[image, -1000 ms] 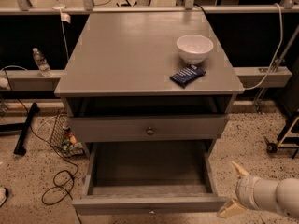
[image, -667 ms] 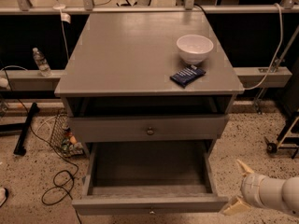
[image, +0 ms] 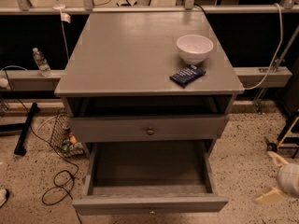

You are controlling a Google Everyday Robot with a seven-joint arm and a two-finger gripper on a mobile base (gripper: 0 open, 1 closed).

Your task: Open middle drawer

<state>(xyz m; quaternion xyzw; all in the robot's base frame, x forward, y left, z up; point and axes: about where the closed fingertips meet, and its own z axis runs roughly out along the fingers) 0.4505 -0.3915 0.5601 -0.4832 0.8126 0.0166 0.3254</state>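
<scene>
1. Gripper point(image: 274, 178): at the lower right edge, over the floor and apart from the cabinet point(image: 131, 50). Its fingers are spread and hold nothing.
2. Middle drawer point(image: 149, 203): pulled well out beneath the top drawer point(image: 112, 129), showing only bare grey floor inside.
3. Cabinet top: white bowl point(image: 195, 48), with a blue packet point(image: 188, 75) just beside it.

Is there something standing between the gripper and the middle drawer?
Nothing visible does. The gripper hangs low at the right edge of the view, fingers spread, to the right of the middle drawer, which is pulled out. Only bare speckled floor lies between them.
</scene>
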